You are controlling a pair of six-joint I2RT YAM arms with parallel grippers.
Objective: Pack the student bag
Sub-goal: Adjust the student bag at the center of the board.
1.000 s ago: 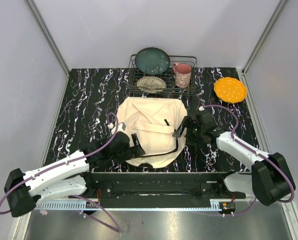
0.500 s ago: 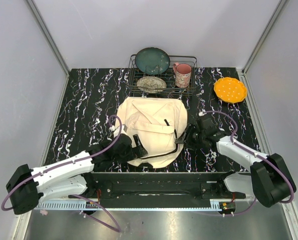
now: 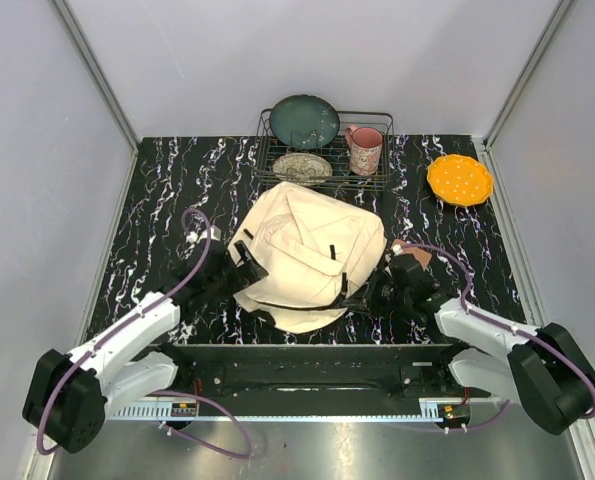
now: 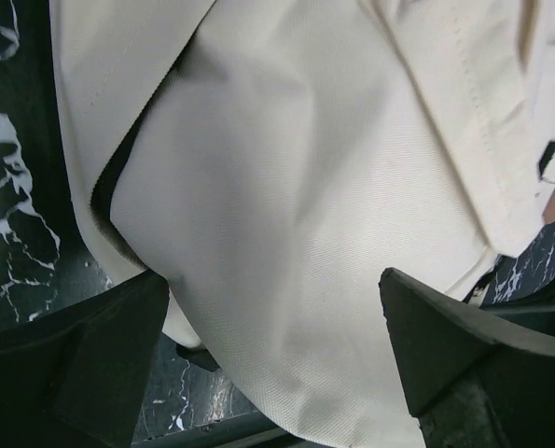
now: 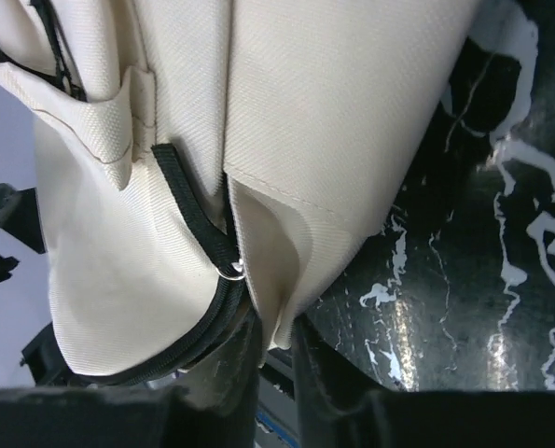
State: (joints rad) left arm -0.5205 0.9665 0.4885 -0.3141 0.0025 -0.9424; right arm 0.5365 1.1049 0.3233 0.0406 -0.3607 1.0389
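**Student bag held at one corner, mid-bench**

From my station, the student bag (image 3: 312,250) lies in the middle of the black marbled bench (image 3: 157,200), turned at a slant. Its far edge is just in front of the wire rack (image 3: 377,182) and its near edge is close to the arm bases.

The left fingers (image 3: 249,266) are at the bag's left side. In the left wrist view they stand wide apart with cream canvas bulging between them – spread, not clamped.

The right fingers (image 3: 362,292) are at the bag's near right corner. In the right wrist view they are drawn almost together, pinching a fold of cream cloth beside the black zip trim, so they are gripping the bag there.

The rack holds a teal plate (image 3: 304,120), a patterned plate (image 3: 302,167) and a pink mug (image 3: 365,150). An orange plate (image 3: 459,179) lies on the bench to the right of the rack – well apart from the bag.
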